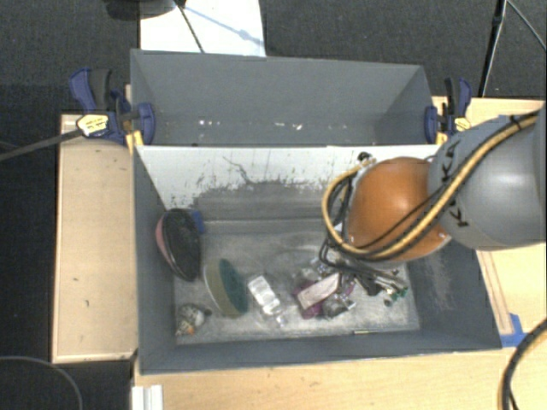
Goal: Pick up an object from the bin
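The gripper (344, 282) is low over a purple-pink packet (314, 294) at the near right of the bin (282, 233); I cannot tell whether it grips, and the lift seems still to come.

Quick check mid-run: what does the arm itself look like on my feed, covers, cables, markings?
The arm is a thick, rounded grey link with black lettering. Its wrist wears a glossy orange dome cover, ringed by looping yellow and black cables. Below it sits the small dark gripper.

My arm (500, 190) reaches in from the right. My orange wrist cover (389, 207), looped with cables (335, 207), sits above my gripper (346, 278).
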Motion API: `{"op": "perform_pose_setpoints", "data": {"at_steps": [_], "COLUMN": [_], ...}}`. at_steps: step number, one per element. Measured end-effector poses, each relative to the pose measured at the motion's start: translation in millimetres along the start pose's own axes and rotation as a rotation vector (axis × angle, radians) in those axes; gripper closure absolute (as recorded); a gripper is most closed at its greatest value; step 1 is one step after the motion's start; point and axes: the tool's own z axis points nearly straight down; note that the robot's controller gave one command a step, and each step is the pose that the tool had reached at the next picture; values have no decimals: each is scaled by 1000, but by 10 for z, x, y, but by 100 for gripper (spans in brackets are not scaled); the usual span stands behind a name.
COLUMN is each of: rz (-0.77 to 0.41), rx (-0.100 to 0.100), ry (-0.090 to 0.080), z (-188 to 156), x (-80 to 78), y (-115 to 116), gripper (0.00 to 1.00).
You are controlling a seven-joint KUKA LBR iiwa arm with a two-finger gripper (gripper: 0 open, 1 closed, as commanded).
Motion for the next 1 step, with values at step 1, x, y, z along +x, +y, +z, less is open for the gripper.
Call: {"op": "perform_pose_setpoints", "data": {"at_steps": [1], "rz": [9], "rx": [5], "ry": [-9], "z": [-1293], "x": [-47], "y": [-152], "gripper": [100]}}
